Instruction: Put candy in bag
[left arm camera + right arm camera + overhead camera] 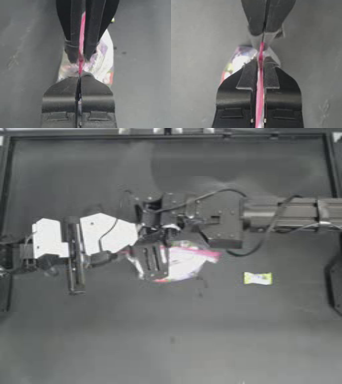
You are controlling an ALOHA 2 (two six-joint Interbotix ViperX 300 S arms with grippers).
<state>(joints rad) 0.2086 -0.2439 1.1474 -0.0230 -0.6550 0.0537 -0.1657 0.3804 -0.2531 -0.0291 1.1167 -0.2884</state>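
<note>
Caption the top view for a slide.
The left gripper pinches the bag mid-table, the right stands slightly open around its strip; the candy lies apart.

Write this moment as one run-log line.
left gripper: shut on bag strip | right gripper: slightly open around bag strip | candy: on table, outside bag

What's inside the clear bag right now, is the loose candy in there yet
Through the bag only blurred pink, yellow and purple contents show. The candy lies outside on the table. The left gripper pinches the pink strip and the right gripper stands slightly open around it, covering part of the mouth.
</note>
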